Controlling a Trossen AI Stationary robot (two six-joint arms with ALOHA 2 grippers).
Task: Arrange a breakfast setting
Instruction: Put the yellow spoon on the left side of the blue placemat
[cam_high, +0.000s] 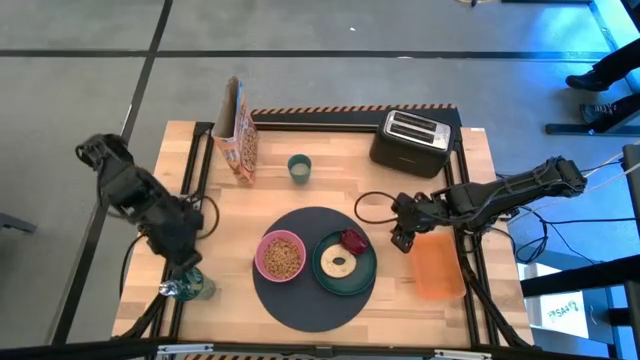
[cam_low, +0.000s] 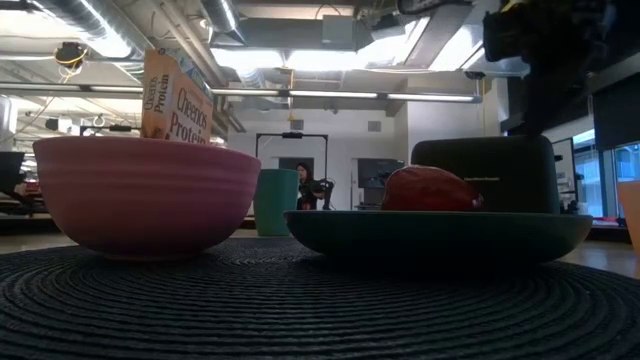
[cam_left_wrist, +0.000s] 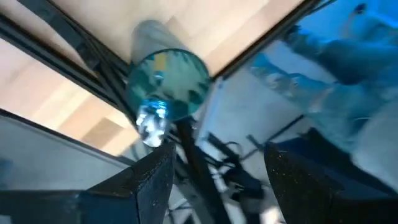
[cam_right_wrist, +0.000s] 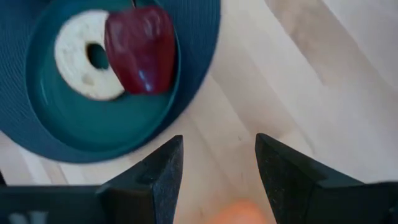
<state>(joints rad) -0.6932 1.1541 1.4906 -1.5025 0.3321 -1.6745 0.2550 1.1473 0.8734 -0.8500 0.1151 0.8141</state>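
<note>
Glass first: at the far left, our left gripper hangs over the table's front-left corner, right above a see-through glass that stands at the edge. In the left wrist view the two dark fingers stand apart with nothing between them, and the glass sits just ahead of the gap.

Next comes the box standing at the back, and the small cup beside it. The cup is well apart from the mat, and we think the see-through glass is the next thing to bring over. The cup lies behind the mat, about midway between our arms, so either could reach it. It is round and upright, so it has no long side to line up with.

On the mat, the pink bowl sits on the left with brown cereal in it. Just to its right is the green plate. The bagel lies flat on the plate and the red fruit rests against its back edge.

We cannot see a spoon anywhere.

Our right gripper hangs just right of the plate, near the orange tray. Its fingers are wide apart and hold nothing. The toaster stands at the back right.
</note>
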